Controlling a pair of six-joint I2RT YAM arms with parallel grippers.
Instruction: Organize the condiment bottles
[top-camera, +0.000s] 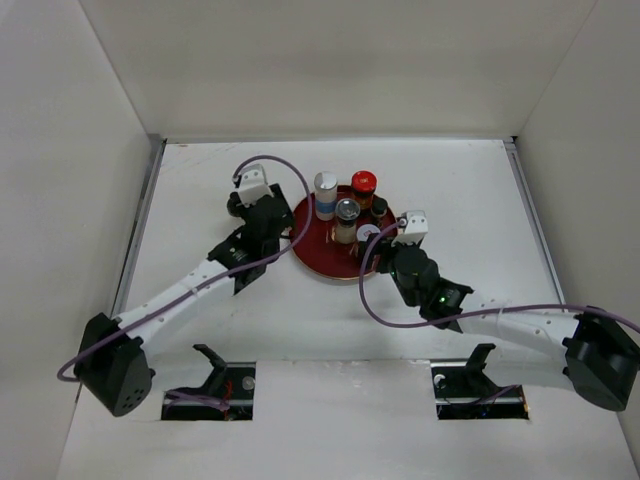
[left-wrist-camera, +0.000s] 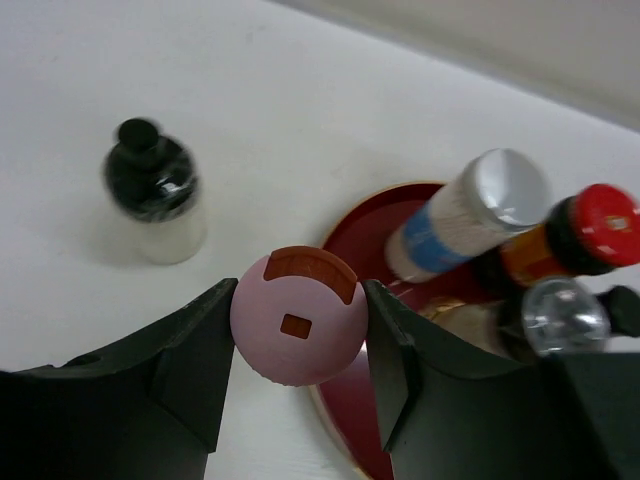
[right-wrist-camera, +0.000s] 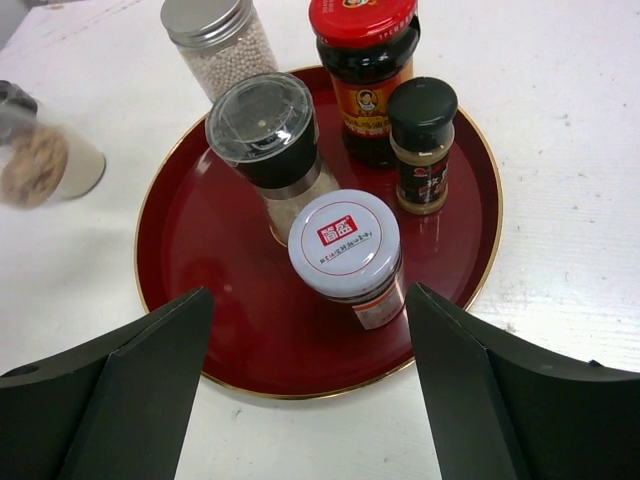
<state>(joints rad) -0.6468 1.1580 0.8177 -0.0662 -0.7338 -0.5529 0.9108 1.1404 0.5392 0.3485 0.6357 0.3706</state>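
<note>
- Pink-lidded shaker (left-wrist-camera: 299, 318), lid facing the wrist camera, clamped by left gripper (left-wrist-camera: 300, 325) at red tray's (left-wrist-camera: 347, 432) left rim.
- Right gripper (right-wrist-camera: 308, 295) gapes empty above tray's near edge.

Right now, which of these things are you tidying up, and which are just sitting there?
For the job: tall blue-banded bottle, red-lidded jar, clear-topped grinder, white-lidded jar, small black-capped shaker, pink-lidded shaker, black-capped bottle off the tray.
Just there: red tray, purple cables.
</note>
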